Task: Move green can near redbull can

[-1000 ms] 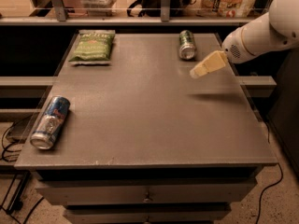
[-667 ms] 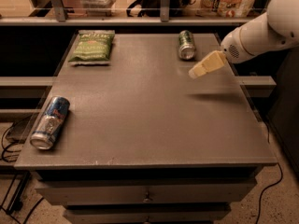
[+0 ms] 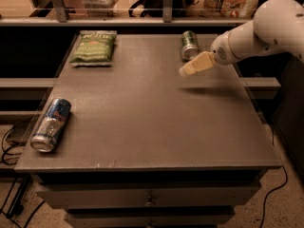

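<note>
Claw, width cannot be told, has edged toward 9 o'clock and hovers just at 6 o'clock of the green can, which lies at the table's 1 o'clock, ungrasped, well apart from the redbull can at 8 o'clock.

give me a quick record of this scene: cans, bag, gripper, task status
green can: on its side, far right of table
redbull can: on its side, front left edge
chip bag: flat, far left
gripper: above the table, just in front of the green can, not touching it
task status: not done, cans at opposite corners
</note>
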Robot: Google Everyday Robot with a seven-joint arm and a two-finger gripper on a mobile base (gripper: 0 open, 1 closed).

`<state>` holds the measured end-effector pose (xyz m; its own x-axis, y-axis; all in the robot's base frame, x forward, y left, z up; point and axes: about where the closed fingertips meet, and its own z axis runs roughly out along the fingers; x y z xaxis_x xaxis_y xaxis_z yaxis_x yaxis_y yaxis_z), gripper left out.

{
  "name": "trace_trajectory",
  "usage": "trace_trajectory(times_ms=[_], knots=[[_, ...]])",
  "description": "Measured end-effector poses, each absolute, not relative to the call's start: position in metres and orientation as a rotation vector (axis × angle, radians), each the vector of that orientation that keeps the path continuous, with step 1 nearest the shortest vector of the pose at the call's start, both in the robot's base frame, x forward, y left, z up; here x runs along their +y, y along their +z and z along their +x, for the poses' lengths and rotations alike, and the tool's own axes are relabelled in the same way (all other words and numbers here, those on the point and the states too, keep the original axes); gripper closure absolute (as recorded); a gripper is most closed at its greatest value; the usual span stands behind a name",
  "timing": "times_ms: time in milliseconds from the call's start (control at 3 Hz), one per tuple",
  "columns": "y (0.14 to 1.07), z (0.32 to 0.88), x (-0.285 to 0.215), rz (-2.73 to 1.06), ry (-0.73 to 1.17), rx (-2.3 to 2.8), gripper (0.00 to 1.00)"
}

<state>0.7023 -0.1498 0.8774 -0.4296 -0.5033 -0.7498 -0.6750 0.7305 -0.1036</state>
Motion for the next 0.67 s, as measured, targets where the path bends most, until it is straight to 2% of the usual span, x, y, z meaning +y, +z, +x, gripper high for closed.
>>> trace_trajectory(times_ms=[667], knots=[[0.859,0.749,-0.123,-0.805,0.353,2.081,0.00]])
